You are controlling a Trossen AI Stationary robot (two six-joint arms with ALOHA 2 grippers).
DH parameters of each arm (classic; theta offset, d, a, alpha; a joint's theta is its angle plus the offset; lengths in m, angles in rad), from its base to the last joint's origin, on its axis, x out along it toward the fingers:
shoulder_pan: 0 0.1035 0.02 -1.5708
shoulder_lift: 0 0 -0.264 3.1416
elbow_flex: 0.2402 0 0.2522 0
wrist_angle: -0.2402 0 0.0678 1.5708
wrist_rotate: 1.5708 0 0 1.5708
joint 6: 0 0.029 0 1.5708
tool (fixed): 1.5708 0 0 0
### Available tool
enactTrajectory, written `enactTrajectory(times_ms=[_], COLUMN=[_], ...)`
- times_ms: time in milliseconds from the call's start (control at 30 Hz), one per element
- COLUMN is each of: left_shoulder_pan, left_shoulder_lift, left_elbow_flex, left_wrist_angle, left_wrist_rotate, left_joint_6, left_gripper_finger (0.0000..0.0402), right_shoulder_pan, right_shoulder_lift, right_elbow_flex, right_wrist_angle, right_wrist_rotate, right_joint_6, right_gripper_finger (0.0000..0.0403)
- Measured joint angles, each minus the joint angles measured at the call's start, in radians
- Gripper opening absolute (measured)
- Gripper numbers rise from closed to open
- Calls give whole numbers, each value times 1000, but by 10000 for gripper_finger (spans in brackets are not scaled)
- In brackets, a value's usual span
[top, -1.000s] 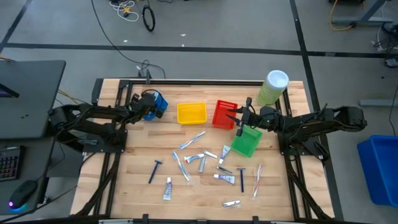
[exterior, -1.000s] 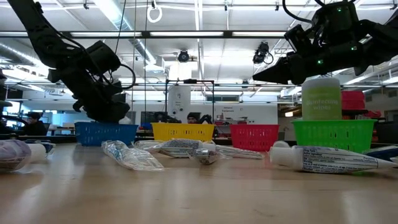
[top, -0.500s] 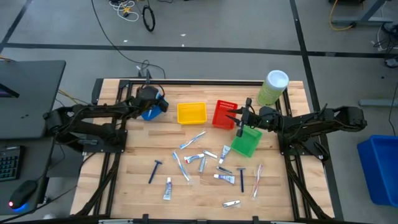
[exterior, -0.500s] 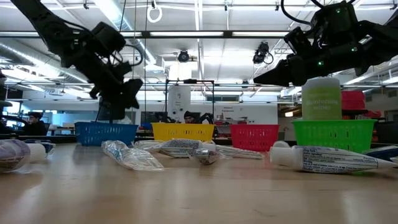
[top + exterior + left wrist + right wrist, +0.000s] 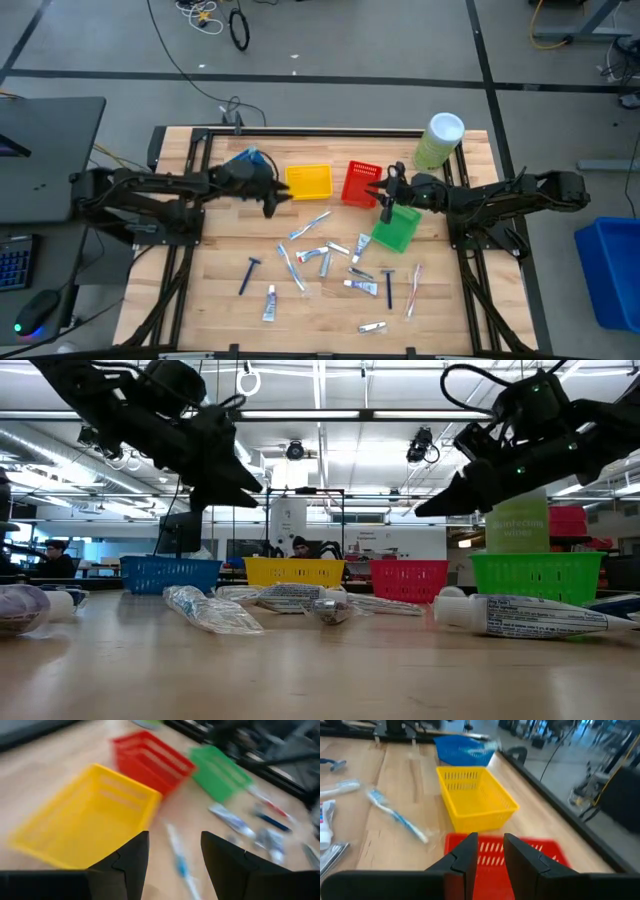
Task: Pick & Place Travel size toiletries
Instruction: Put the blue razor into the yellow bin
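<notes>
The travel size toiletries (image 5: 325, 255), small tubes, wrapped toothbrushes and dark razors, lie scattered flat on the wooden table's middle and near part. At the far side stands a row of blue (image 5: 245, 158), yellow (image 5: 308, 181), red (image 5: 360, 183) and green (image 5: 397, 228) bins. My left gripper (image 5: 272, 200) hangs open and empty above the table, just near-left of the yellow bin (image 5: 85, 825), with a toothbrush (image 5: 177, 860) ahead of it. My right gripper (image 5: 382, 190) hovers over the red bin (image 5: 555, 852), its fingers a narrow gap apart, and I see nothing between them.
A tall pale-green canister (image 5: 438, 140) with a white lid stands at the far right behind the green bin. In the low view a tube (image 5: 530, 618) and a wrapped toothbrush (image 5: 210, 610) lie close to the near edge. Bare wood shows at the table's left.
My left gripper has risen from the blue bin and swung toward the table's right and near side, ending beside the yellow bin. The blue bin, partly hidden under it before, still shows only partly from above. The toiletries on the table have not moved.
</notes>
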Motion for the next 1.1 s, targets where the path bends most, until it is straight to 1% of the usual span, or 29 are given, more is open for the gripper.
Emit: enactTrajectory(times_ms=[33,133,200,300,433,500,600,700,767,833,1000,1100], left_shoulder_pan=[-32,-137,-200,-277,-357,-389,-433,-490,-537,-589,-703,-743], left_shoulder_lift=[0,0,1,1,1,1,1,1,19,41,129,184], left_elbow_flex=[0,3,15,54,124,163,199,204,204,204,204,204], left_wrist_angle=[5,13,6,-50,-204,-318,-481,-576,-605,-630,-633,-663], left_wrist_rotate=[-17,-135,-191,-223,-215,-219,-221,-194,-139,-92,-52,-36], left_joint_6=[-6,-44,-49,-74,-144,-190,-333,-538,-693,-808,-1003,-1067], left_gripper_finger=[187,187,187,187,187,187,187,187,187,186,186,186], right_shoulder_pan=[0,0,0,0,0,0,0,0,0,0,0,0], right_shoulder_lift=[0,0,0,0,0,0,0,0,0,0,0,0], right_elbow_flex=[0,0,0,0,0,0,0,0,0,0,0,0], right_wrist_angle=[-8,-20,-28,-49,-86,-99,-107,-106,-106,-105,-98,-97], right_wrist_rotate=[0,0,0,0,0,0,0,0,0,0,0,1], right_joint_6=[15,46,75,116,116,116,116,115,104,84,30,-13], right_gripper_finger=[102,99,99,100,100,98,95,95,96,96,92,92])
